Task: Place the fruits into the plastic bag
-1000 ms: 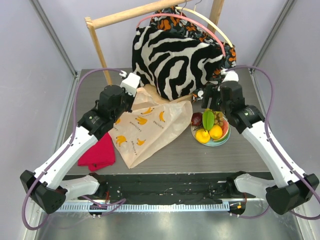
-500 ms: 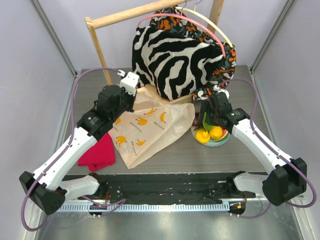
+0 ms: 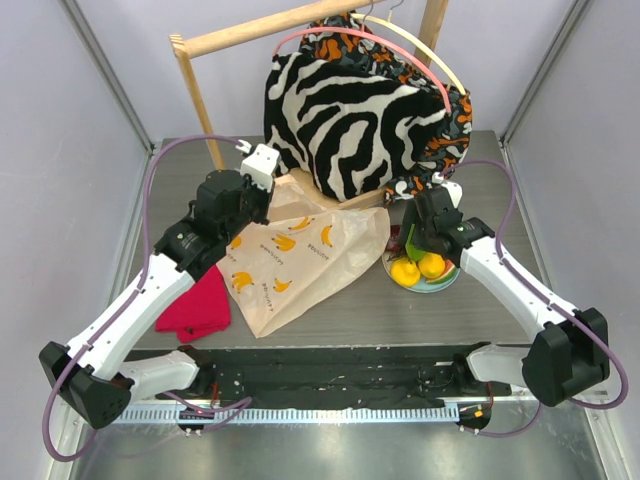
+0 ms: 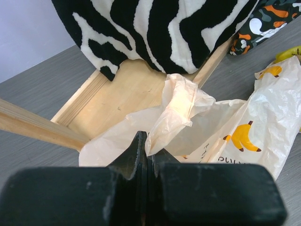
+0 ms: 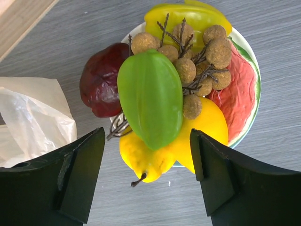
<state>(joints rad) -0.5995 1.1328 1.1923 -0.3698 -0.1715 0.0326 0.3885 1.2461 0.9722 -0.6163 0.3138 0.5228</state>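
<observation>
The plastic bag point(image 3: 300, 255), cream-white with printed bananas, is held up by its edge at the table's middle; it also shows in the left wrist view point(image 4: 244, 127). My left gripper point(image 4: 149, 153) is shut on a bunched edge of the bag near its far left end. The fruits are piled on a plate point(image 5: 249, 61): a green mango-like fruit point(image 5: 150, 96) on top, a yellow lemon point(image 5: 146, 157), a dark red apple point(image 5: 101, 80), brownish grapes point(image 5: 207, 52) and a banana point(image 5: 188, 16). My right gripper point(image 5: 146, 176) is open just above the pile, its fingers either side of the green fruit.
A zebra-striped garment point(image 3: 345, 115) hangs on a wooden rack point(image 3: 195, 85) at the back, its wooden base point(image 4: 117, 94) right behind the bag. A red cloth point(image 3: 195, 305) lies left of the bag. The plate point(image 3: 448, 278) stands at the right.
My right arm has swung in and down from behind the plate and now hovers over the fruit. My left gripper has stayed in place on the bag.
</observation>
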